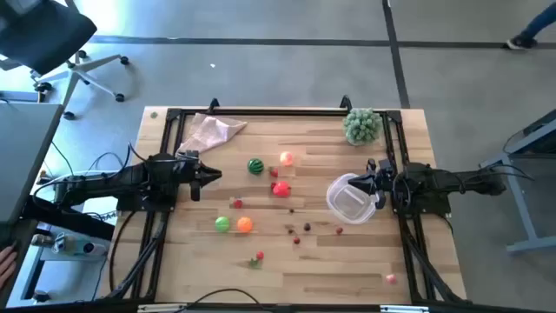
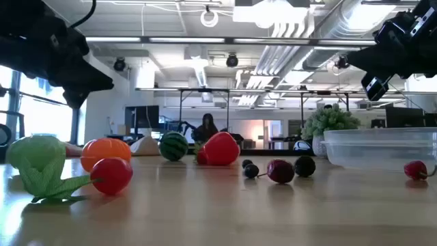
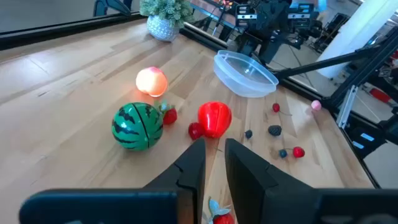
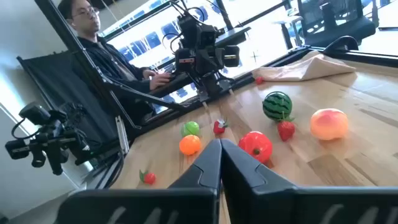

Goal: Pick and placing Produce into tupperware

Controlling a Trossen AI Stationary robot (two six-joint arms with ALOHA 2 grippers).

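Here tupperware (image 1: 351,202) below right end effector (image 1: 375,184)
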